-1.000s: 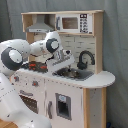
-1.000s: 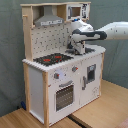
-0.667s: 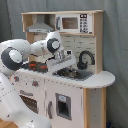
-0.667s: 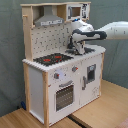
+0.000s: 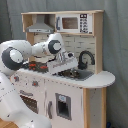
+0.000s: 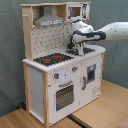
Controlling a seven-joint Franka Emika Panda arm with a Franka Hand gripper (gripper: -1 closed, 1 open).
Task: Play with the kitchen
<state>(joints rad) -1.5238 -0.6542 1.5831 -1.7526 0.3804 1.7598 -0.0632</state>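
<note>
1. Grey curtain behind; the kitchen (image 6: 60, 65) stands on a wooden floor.
2. My gripper (image 6: 76, 47) hovers over the sink (image 5: 75, 74), near the faucet (image 5: 85, 59); whether it's open, I cannot tell.
3. Risk: dropping carelessly, I'd knock the faucet or jam against the sink rim.

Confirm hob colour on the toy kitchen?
Black with red burner rings; the hob shows best in the second exterior view.
</note>
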